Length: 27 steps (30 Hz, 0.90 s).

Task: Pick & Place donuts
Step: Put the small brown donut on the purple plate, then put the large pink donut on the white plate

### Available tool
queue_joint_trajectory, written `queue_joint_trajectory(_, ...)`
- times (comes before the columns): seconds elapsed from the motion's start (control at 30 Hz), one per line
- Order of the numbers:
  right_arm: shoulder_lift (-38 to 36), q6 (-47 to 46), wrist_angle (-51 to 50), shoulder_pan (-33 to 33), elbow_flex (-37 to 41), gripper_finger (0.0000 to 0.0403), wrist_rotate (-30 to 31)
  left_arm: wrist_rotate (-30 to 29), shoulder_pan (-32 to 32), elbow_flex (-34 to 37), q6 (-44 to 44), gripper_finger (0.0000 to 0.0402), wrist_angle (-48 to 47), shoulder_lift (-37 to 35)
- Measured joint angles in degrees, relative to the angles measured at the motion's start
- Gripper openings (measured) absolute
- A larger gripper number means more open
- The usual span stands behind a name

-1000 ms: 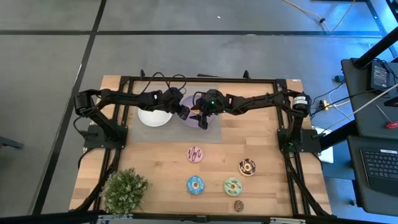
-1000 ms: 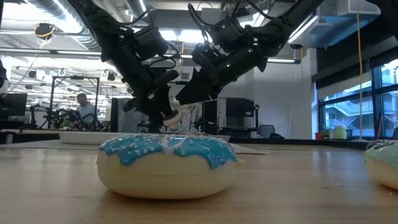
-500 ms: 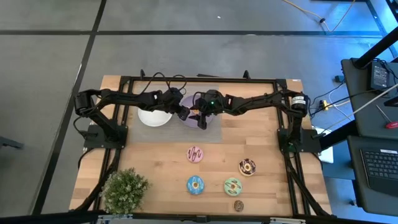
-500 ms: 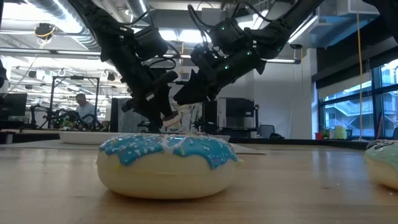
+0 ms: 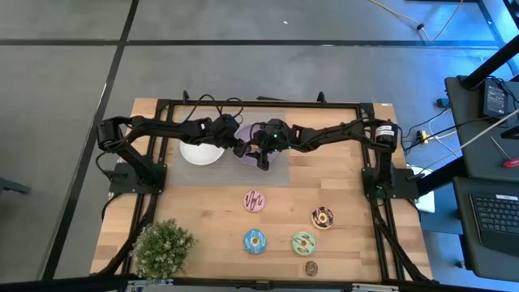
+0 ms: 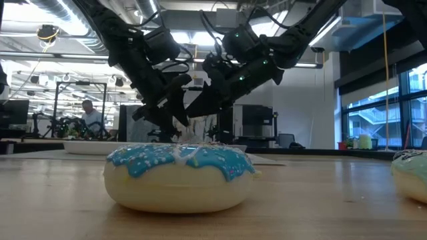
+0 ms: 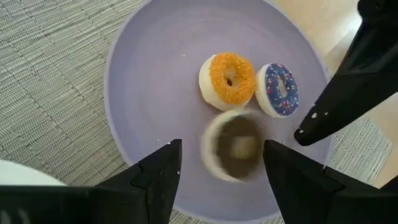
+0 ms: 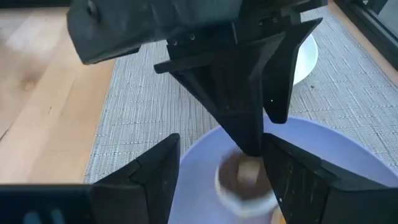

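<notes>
Wooden table (image 5: pixel 203 211) carried a lilac plate (image 7: pixel 155 93) where a blurred brown donut (image 7: pixel 233 146) lay released between the left gripper's (image 7: pixel 217 168) spread fingers (right gripper (image 8: pixel 217 174) likewise open); probably light, best pinched across its rim.

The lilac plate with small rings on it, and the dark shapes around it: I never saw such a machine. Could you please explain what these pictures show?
Two dark robot arms work at a wooden table; one camera looks down, one sits at table height, one rides on each wrist. Both claws hang over the lilac plate, left claw and right claw both open. The plate holds toy donuts: an orange mini, a blue-purple mini and a blurred brownish one, seemingly just dropped. Nothing is held. Still on the table: pink donut, chocolate donut, blue donut, green donut, plus a white plate and a plant.
</notes>
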State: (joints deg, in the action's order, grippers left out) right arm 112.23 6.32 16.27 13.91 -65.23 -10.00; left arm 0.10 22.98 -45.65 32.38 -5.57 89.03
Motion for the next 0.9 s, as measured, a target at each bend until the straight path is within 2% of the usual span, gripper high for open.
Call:
queue_joint_trajectory(0.13,1.97,-0.02,-0.18,0.00,0.00,0.0226,0.36,-0.68,0.04,0.07,-0.13,0.0222,0.31,0.00)
queue_joint_trajectory(0.23,2.86,-0.04,-0.61,0.00,0.00,0.0226,2.90,-1.52,0.03,0.04,-0.13,0.0222,0.83,-0.02)
queue_joint_trajectory(0.5,0.50,-0.16,-0.63,0.53,-0.07,0.0226,4.98,-0.28,1.41,0.04,-0.63,0.0222,0.66,-0.37)
queue_joint_trajectory(0.7,-5.40,-0.09,-8.93,1.26,-0.04,0.0226,5.86,6.06,3.72,0.04,-4.32,0.0222,0.11,-3.43)
queue_joint_trajectory(0.9,-15.61,-1.48,-24.51,1.79,-0.07,0.0226,5.92,7.56,3.91,0.04,-9.46,0.0220,1.15,-8.55)
